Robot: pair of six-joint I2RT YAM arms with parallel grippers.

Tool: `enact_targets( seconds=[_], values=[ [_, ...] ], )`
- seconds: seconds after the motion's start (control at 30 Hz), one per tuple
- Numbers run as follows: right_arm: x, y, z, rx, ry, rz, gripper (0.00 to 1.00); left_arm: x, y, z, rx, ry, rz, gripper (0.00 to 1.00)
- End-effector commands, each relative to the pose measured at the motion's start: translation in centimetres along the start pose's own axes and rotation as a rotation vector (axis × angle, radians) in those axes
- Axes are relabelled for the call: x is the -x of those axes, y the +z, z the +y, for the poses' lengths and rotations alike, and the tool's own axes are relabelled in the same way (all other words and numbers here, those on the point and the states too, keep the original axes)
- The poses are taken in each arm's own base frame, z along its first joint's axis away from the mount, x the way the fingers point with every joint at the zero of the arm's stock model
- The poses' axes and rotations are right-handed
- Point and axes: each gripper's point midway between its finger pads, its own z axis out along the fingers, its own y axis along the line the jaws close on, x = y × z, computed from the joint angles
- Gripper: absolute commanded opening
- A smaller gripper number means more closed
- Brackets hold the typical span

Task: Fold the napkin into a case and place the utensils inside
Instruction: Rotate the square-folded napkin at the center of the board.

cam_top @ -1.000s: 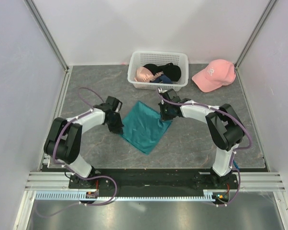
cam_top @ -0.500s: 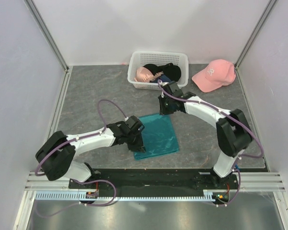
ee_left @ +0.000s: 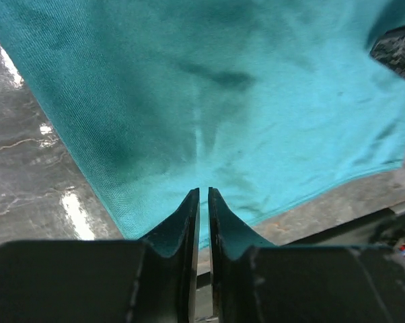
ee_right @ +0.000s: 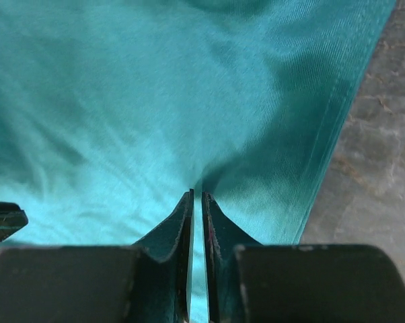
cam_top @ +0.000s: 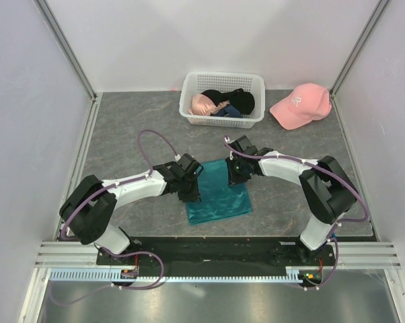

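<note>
The teal-green napkin (cam_top: 223, 198) lies flat, roughly square, on the grey table between my arms. My left gripper (cam_top: 194, 194) is at its left edge. In the left wrist view the jaws (ee_left: 203, 192) are pinched together on the cloth (ee_left: 223, 101), and creases run out from the tips. My right gripper (cam_top: 234, 176) is at the napkin's far right part. In the right wrist view it (ee_right: 196, 194) is shut on the cloth (ee_right: 122, 101), which lies smooth at the tips. The utensils are out of view.
A white lattice basket (cam_top: 223, 76) with black and pink garments (cam_top: 233, 101) stands at the back. A pink cap (cam_top: 300, 104) lies to its right. Metal frame posts and white walls bound the table.
The napkin was turned from a diamond to a square and pulled nearer the front. The left arm swung right with it. The right gripper lifted away, then came down onto the napkin's far right.
</note>
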Motion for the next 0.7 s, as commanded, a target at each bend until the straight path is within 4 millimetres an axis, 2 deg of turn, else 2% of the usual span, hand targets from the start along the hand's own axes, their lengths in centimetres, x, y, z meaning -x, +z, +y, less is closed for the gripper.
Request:
enact_targets(
  seconds=[0.0, 0.07, 0.1, 0.13, 0.2, 0.23, 0.3, 0.37, 0.4, 0.43, 0.47, 0.53, 0.57, 0.63, 0.67],
  values=[
    [2.6, 1.4, 0.1, -0.013, -0.028, -0.060, 0.15, 0.1, 0.8, 0.2, 0.001, 0.071, -0.019, 0.15],
    [3.0, 2.4, -0.1, -0.021, -0.043, -0.052, 0.15, -0.4, 0.9, 0.5, 0.007, 0.079, -0.026, 0.15],
    [4.2, 2.4, 0.3, -0.013, -0.051, -0.071, 0.14, -0.7, 1.0, 0.2, -0.003, 0.086, -0.027, 0.15],
    [4.1, 3.0, 0.2, -0.023, -0.055, -0.057, 0.14, -1.2, 1.2, 0.3, -0.001, 0.089, -0.014, 0.15],
    [5.7, 2.9, 0.6, -0.023, -0.069, -0.079, 0.13, -2.0, 1.6, 0.1, 0.003, 0.104, 0.004, 0.15],
    [5.7, 2.8, 0.6, -0.032, -0.073, -0.066, 0.13, -2.2, 1.6, 0.1, 0.003, 0.105, 0.006, 0.16],
    [6.7, 1.9, 0.8, -0.042, -0.076, -0.083, 0.13, -2.5, 1.7, -0.3, -0.007, 0.105, 0.012, 0.16],
    [7.1, 0.0, 0.4, -0.084, -0.067, -0.107, 0.18, -2.6, 1.6, -0.9, -0.022, 0.105, 0.011, 0.15],
    [6.6, -0.6, 0.0, -0.105, -0.046, -0.104, 0.22, -2.4, 1.4, -1.2, -0.031, 0.104, 0.006, 0.15],
    [6.3, -2.1, -0.2, -0.119, -0.032, -0.111, 0.32, -2.2, 1.2, -1.5, -0.040, 0.105, 0.000, 0.15],
    [5.1, -2.3, -1.2, -0.152, -0.013, -0.094, 0.35, -2.1, 1.0, -1.6, -0.047, 0.104, -0.003, 0.16],
    [4.4, -4.0, -1.9, -0.147, 0.048, -0.105, 0.40, -1.8, 0.3, -2.3, -0.070, 0.106, -0.019, 0.16],
    [2.7, -3.9, -2.3, -0.135, 0.071, -0.070, 0.41, -1.7, 0.0, -2.3, -0.072, 0.110, -0.024, 0.16],
    [2.3, -4.9, -2.8, -0.122, 0.117, -0.084, 0.41, -1.2, -0.7, -2.6, -0.079, 0.110, -0.047, 0.17],
    [1.1, -4.8, -3.2, -0.125, 0.126, -0.065, 0.41, -1.0, -0.8, -2.6, -0.081, 0.112, -0.055, 0.17]
  ],
)
